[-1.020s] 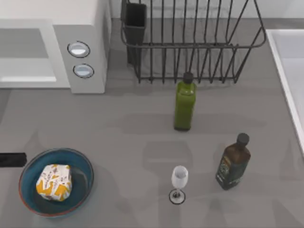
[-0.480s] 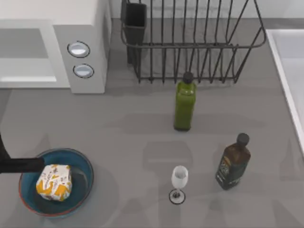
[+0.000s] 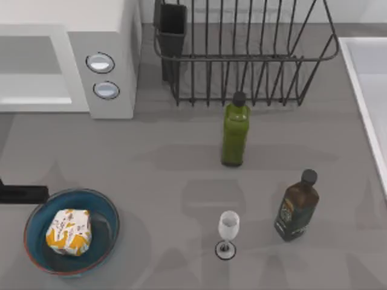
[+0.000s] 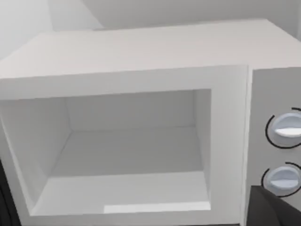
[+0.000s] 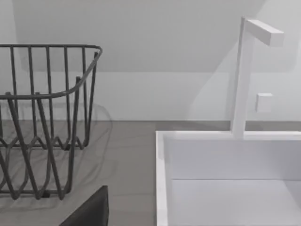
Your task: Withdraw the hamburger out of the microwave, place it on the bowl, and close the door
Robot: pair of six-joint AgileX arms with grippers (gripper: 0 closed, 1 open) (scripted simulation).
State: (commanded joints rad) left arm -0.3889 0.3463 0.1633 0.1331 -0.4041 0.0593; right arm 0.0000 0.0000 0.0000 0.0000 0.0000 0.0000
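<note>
The hamburger [image 3: 68, 232] already sits in the bowl [image 3: 107, 208] at the near left of the desk [image 3: 169, 181], so the step in hand is judged to be closing the door. The left hand [image 3: 24, 194] shows as a dark bar at the left edge, just beyond the bowl's far rim and apart from it; whether it is clenched or released cannot be told. The microwave [image 4: 141, 52] stands open at the far left, its cavity bare. To do this well, the hand should reach the door's free edge and push it smoothly round its hinge, staying clear of the bowl. The hamburger is a rounded white-wrapped lump with orange-yellow patches and dark specks.
</note>
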